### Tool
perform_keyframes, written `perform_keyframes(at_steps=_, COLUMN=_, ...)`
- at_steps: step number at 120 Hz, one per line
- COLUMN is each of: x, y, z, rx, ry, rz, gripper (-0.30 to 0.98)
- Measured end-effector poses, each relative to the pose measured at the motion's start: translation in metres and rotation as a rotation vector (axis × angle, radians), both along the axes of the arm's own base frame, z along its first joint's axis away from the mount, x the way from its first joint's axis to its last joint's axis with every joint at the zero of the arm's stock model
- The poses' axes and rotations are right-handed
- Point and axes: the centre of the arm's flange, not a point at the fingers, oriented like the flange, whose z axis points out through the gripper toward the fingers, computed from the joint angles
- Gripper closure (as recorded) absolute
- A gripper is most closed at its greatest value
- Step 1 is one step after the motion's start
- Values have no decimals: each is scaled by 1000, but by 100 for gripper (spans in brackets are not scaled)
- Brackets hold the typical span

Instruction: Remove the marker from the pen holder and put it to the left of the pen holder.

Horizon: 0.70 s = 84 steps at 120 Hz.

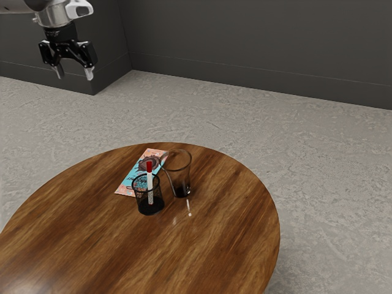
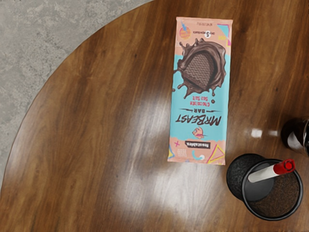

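High above the floor at the exterior view's upper left, my gripper (image 1: pixel 73 70) hangs open, with a wide gap between its fingertips and nothing in it. Well below it, on the round table, stands a black mesh pen holder (image 1: pixel 150 202). A white marker (image 1: pixel 150 184) with a red cap leans inside, its capped end sticking out above the rim. In the wrist view the pen holder (image 2: pixel 245 208) is seen from above, and the marker (image 2: pixel 263 173) rests against its rim with the red cap outward.
A chocolate bar (image 1: pixel 131 176) in a pink and blue wrapper lies flat beside the pen holder. Close to the holder stands a clear glass (image 1: pixel 181 177) with a dark bottom. The round wooden table (image 1: pixel 214 245) has a curved edge, with grey floor beyond.
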Motion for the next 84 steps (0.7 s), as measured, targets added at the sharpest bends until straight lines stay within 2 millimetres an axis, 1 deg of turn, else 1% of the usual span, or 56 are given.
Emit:
perform_keyframes(at_steps=20, x=-1, y=-2, z=2, rx=-8, ry=-3, rz=-19, gripper=2)
perform_keyframes(at_steps=23, x=-3, y=-8, z=9, rx=-15, ry=-18, rz=-30, gripper=2)
perform_keyframes(at_steps=27, x=-2, y=-20, z=20, rx=-18, ry=-43, rz=-52, gripper=2)
perform_keyframes(at_steps=31, x=5, y=-36, z=18, rx=-20, ry=-52, rz=-77, gripper=2)
perform_keyframes(at_steps=33, x=12, y=-46, z=13, rx=-22, ry=-52, rz=-92, gripper=2)
perform_keyframes(at_steps=35, x=21, y=-55, z=3, rx=-21, ry=-48, rz=-108, gripper=2)
perform_keyframes(at_steps=39, x=43, y=-72, z=-26, rx=-15, ry=-33, rz=-132, gripper=2)
perform_keyframes(at_steps=44, x=67, y=-85, z=-63, rx=-4, ry=-16, rz=-147, gripper=2)
perform_keyframes(at_steps=48, x=81, y=-91, z=-88, rx=3, ry=-11, rz=-154, gripper=2)
perform_keyframes(at_steps=56, x=100, y=-102, z=-119, rx=11, ry=-24, rz=-170, gripper=2)
perform_keyframes(at_steps=64, x=115, y=-113, z=-141, rx=15, ry=-50, rz=-186, gripper=2)
perform_keyframes(at_steps=68, x=120, y=-117, z=-150, rx=16, ry=-63, rz=-191, gripper=2)
perform_keyframes(at_steps=73, x=123, y=-118, z=-155, rx=17, ry=-79, rz=-191, gripper=2)
perform_keyframes(at_steps=77, x=115, y=-114, z=-157, rx=7, ry=-80, rz=-182, gripper=2)
perform_keyframes(at_steps=84, x=88, y=-104, z=-166, rx=-15, ry=-85, rz=-160, gripper=2)
